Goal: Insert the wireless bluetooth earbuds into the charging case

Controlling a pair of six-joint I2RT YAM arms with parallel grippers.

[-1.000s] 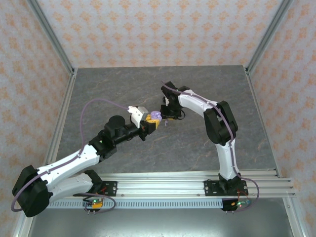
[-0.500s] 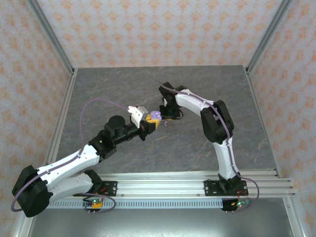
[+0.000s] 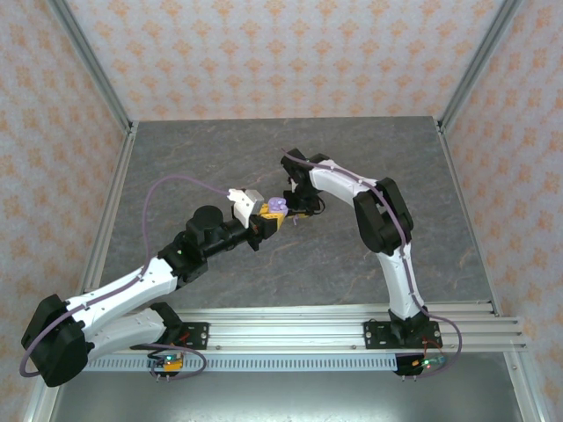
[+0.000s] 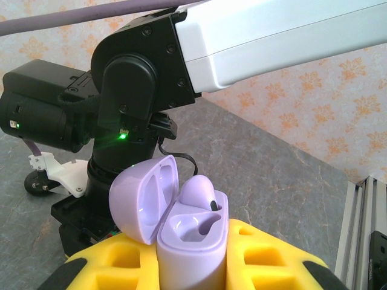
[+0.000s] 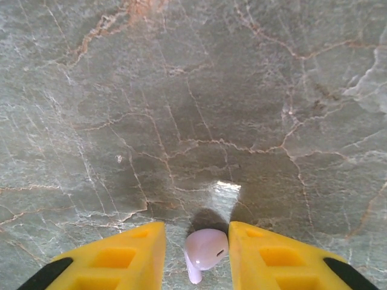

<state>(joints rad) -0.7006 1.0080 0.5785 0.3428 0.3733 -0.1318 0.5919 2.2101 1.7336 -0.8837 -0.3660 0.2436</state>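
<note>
My left gripper [image 3: 269,220] is shut on the pale lavender charging case [image 4: 192,244], which it holds upright above the table with the lid [image 4: 140,199] swung open. One lavender earbud [image 4: 197,192] sits in the case's far socket, and the near socket [image 4: 195,226] is bare. My right gripper [image 5: 196,243] points down at the table just right of the case [image 3: 277,206]. Its yellow fingers [image 5: 121,257] straddle a second lavender earbud [image 5: 205,249] lying on the stone. That earbud touches the right finger, and a gap remains on the left side.
The grey marbled tabletop [image 3: 352,255] is walled by aluminium posts and patterned panels. The right arm's black wrist [image 4: 130,103] looms close behind the open case. A purple cable [image 3: 176,185] arcs over the left arm.
The right gripper's jaws have narrowed around the earbud on the table, and its wrist has shifted slightly left toward the case. The left arm and case have stayed still.
</note>
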